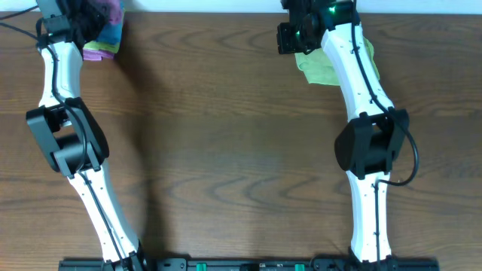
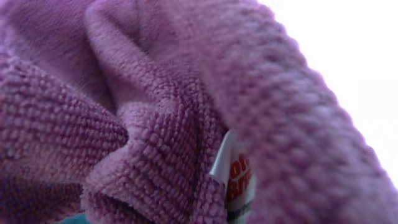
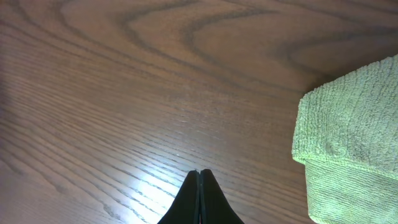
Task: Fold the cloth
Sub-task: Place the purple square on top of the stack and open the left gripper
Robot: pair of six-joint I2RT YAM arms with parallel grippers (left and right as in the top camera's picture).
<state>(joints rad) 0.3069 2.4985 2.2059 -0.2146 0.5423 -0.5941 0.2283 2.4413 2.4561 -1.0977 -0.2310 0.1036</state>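
We have the left hand [image 1: 78,21] at the cloth [image 2: 124,124], over a small pile at the far left corner of the counter [image 1: 226,150]. Its weave fills the wrist view, so we cannot tell whether that hand is gripping. The right hand [image 3: 199,175] is closed on nothing, near a folded green cloth [image 3: 348,143]. The counter is dark, glossy wood grain, and a pale strip [image 1: 196,4] lies beyond.
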